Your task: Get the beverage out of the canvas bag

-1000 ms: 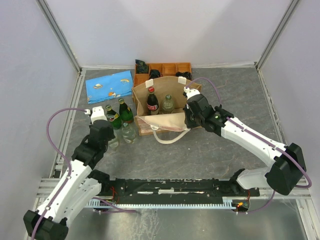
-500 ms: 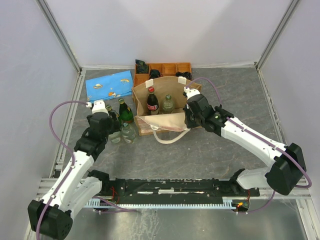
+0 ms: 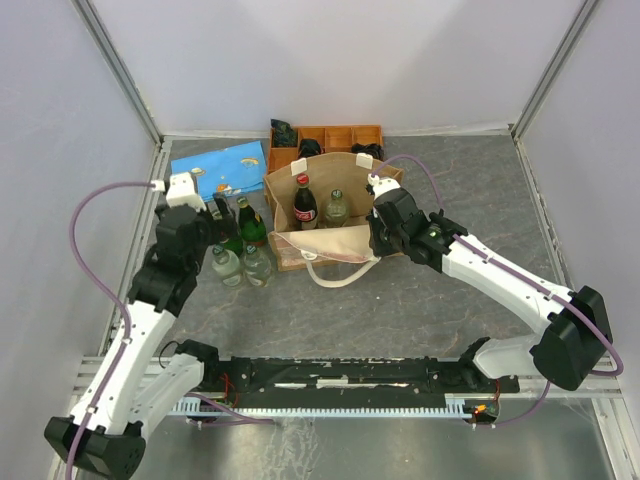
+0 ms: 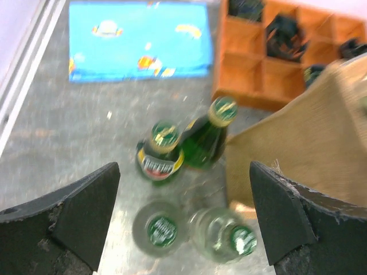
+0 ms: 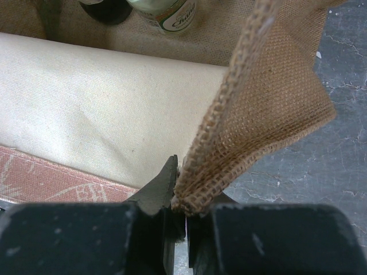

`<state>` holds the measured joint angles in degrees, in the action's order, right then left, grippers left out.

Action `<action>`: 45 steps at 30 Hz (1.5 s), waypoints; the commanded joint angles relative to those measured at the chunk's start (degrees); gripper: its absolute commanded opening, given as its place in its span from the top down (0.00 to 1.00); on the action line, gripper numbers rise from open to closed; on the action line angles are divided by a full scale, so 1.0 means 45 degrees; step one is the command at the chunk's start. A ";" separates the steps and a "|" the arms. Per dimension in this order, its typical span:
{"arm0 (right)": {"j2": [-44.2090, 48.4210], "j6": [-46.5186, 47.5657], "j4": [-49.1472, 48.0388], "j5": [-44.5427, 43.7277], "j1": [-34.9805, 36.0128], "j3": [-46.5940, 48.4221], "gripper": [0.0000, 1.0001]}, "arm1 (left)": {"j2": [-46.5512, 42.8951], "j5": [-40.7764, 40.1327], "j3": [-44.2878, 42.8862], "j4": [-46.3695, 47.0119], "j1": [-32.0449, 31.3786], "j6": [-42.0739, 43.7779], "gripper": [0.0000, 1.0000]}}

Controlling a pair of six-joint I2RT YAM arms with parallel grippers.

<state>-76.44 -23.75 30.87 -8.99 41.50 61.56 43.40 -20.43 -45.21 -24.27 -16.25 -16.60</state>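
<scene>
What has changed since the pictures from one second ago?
The left end effector opened, let go of the clear bottle and rose away from it. The right end effector still pinches the rim of the canvas bag, which has not moved.

**Grey marbled table** (image 3: 420, 290). Directly on it:
- At the rear, a blue patterned pouch (image 3: 218, 168) and an orange compartmented tray (image 3: 340, 135).
- Just in front of the tray, the canvas bag (image 3: 330, 243).
- Just left of the bag, 4 upright bottles clustered: a yellow-labelled green bottle (image 4: 162, 160), a dark green bottle (image 4: 206, 137), a clear bottle (image 4: 161, 229) and a second clear bottle (image 4: 226, 238).
</scene>
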 commanded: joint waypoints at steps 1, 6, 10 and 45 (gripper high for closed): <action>0.0024 0.0043 -0.0424 0.0400 0.0057 0.0341 0.87 | 0.1125 0.2248 -0.2598 0.0918 -0.0048 0.1466 0.01; 0.0053 -0.0120 -0.0458 0.0300 0.0057 0.0319 0.87 | 0.2670 0.4048 -0.4564 0.2203 -0.1093 0.1957 0.00; 0.0086 -0.0239 -0.0427 0.0281 0.0060 0.0300 0.87 | 0.4685 0.3611 -0.6213 0.2487 -0.3204 0.3293 0.02; 0.0900 -0.0568 -0.0211 -0.0462 0.0060 -0.0074 0.87 | 1.2631 0.3498 -0.9479 0.2426 -0.5467 0.3405 0.26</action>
<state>-74.98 -26.11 31.31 -10.70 41.52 61.34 98.39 -1.13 -84.99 -12.34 -40.25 -2.94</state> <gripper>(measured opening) 0.136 0.746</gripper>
